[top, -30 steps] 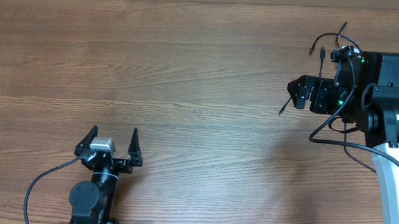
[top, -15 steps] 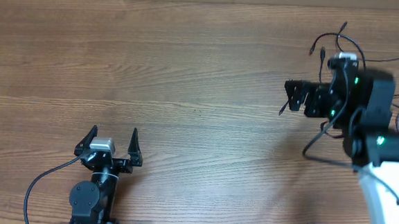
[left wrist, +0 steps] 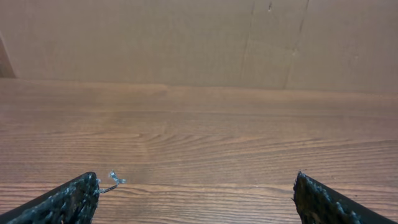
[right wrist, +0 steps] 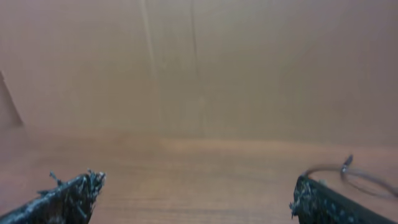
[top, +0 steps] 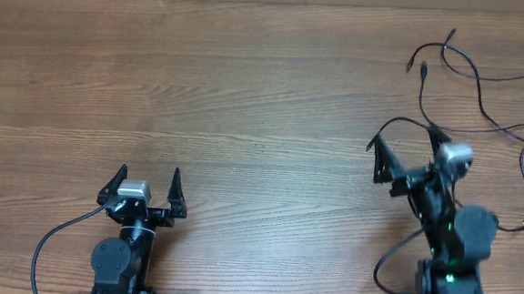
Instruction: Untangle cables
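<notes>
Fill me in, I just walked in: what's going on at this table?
Two robot arms face a cable-untangling job. The cables lie as loose black strands at the far right of the table. The right gripper is open and empty beside one strand. The left gripper sits open at the front left, far from them.

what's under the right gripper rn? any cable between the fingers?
The right gripper is open; between its fingers only bare table shows. One cable loops just beside one finger, not gripped. Overhead, the right arm covers the wood beneath it, so anything there is hidden.
</notes>
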Robot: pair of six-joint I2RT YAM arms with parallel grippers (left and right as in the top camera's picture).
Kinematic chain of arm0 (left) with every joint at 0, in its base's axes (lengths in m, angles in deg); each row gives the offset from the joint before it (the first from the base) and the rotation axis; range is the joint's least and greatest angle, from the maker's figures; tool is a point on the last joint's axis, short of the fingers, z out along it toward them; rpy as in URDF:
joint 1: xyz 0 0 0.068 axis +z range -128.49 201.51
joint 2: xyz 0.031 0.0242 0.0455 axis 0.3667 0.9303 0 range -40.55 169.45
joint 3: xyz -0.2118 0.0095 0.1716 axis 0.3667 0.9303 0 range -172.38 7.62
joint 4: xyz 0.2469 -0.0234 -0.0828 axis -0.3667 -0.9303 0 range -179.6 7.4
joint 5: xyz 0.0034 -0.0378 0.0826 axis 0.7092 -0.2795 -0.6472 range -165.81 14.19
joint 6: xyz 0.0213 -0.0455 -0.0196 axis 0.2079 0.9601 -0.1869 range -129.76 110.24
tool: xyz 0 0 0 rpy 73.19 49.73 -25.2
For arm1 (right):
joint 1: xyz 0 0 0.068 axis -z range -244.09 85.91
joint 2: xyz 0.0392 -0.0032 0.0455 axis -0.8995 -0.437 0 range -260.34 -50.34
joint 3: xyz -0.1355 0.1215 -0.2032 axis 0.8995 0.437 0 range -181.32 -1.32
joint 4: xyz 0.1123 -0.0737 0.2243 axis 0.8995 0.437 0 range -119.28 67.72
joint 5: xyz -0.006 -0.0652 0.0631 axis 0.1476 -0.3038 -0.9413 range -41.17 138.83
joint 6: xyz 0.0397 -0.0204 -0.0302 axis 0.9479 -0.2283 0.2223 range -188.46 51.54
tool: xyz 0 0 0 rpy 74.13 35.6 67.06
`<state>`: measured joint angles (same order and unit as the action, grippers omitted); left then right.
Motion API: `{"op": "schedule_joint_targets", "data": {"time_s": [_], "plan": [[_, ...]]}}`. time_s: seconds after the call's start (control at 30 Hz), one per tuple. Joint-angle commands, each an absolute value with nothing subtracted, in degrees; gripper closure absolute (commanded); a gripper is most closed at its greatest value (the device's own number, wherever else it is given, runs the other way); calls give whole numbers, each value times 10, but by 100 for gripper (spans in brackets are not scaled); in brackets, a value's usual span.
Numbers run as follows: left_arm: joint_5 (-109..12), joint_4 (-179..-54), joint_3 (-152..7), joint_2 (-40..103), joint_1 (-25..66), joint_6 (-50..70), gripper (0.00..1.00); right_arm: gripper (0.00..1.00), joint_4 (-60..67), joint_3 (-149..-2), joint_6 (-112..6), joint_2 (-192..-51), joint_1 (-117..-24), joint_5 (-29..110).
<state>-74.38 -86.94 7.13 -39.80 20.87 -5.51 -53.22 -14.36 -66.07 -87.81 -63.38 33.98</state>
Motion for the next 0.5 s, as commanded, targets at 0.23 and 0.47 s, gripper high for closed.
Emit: {"op": "schedule_joint_targets", "data": {"time_s": [0.23,0.47], "plan": [[-745,-871,73,-403,212,-64,1,0,-551,-41,-653,-731,-557,342],[-745,-871,73,-403,212,-64,1,0,-449,-18,-642,-631,-546,347]]}}
